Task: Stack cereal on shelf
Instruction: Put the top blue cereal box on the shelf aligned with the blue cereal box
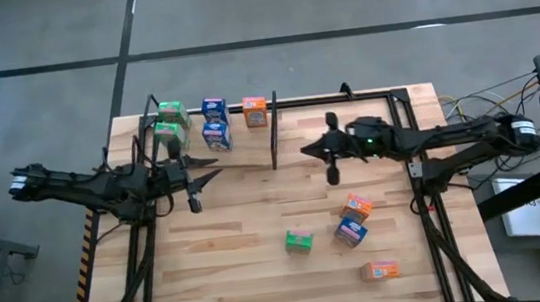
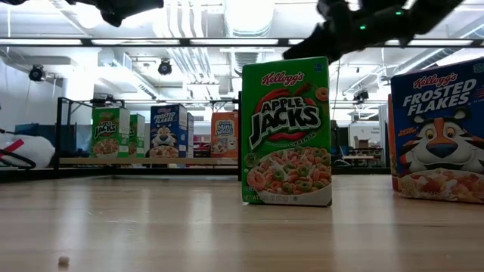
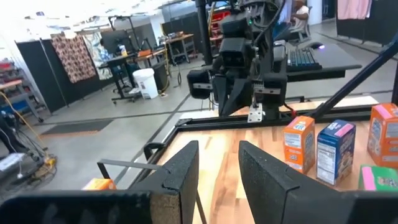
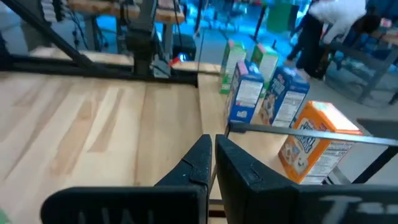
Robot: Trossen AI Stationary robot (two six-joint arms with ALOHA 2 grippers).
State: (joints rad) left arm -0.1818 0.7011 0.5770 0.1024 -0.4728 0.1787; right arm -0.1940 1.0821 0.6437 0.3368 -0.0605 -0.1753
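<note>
The shelf [image 1: 243,149] stands at the table's far edge, left of its black divider rod [image 1: 274,130]. On it stand two green cereal boxes [image 1: 169,123], two blue ones [image 1: 214,122] and an orange one [image 1: 255,111]. On the tabletop at the near right are an orange box [image 1: 356,205], a blue one [image 1: 350,230], a green one [image 1: 299,240] and another orange one [image 1: 380,270]. My left gripper [image 3: 217,168] hovers open and level at the shelf's near edge, holding nothing. My right gripper [image 4: 213,155] hovers shut and empty, just right of the divider rod.
In the low view the green box [image 2: 286,132] and the blue box [image 2: 439,132] stand upright close to the camera. A black frame [image 1: 410,126] runs along the table's far and right edges. Bare tabletop lies between the shelf and the loose boxes.
</note>
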